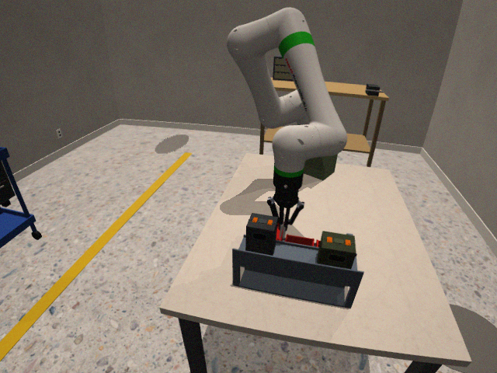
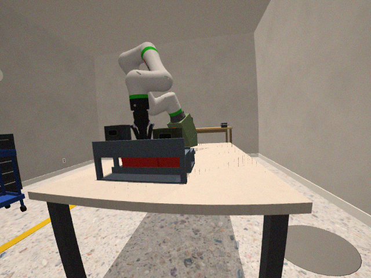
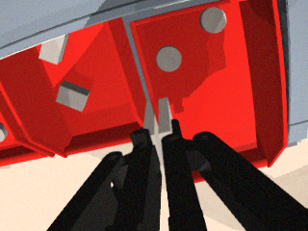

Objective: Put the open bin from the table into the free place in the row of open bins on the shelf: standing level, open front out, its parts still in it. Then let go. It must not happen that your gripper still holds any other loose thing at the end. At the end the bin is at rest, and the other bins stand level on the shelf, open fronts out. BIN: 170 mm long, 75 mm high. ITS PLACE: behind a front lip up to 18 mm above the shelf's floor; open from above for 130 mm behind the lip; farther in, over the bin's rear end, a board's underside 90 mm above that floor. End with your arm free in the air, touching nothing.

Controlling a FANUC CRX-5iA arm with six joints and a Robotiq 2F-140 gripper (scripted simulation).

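Red open bin [image 3: 212, 71], right of centre in the wrist view, thin-walled, two round grey parts on its floor, sitting in the shelf [image 1: 294, 270] row beside a second red bin [image 3: 64, 96] holding blocky parts. Pinched at its left side wall by the gripper [image 3: 158, 130], fingers pressed nearly together on that thin edge. Likely risks: tipping or dragging the bin on release if not fully seated behind the lip, rolling the parts out; jamming the rear under the board; nudging the neighbour across the narrow gap. Farther out in the top view, a black box [image 1: 262, 232] and green box [image 1: 338, 249] on the shelf top, all on the table [image 1: 401, 289].
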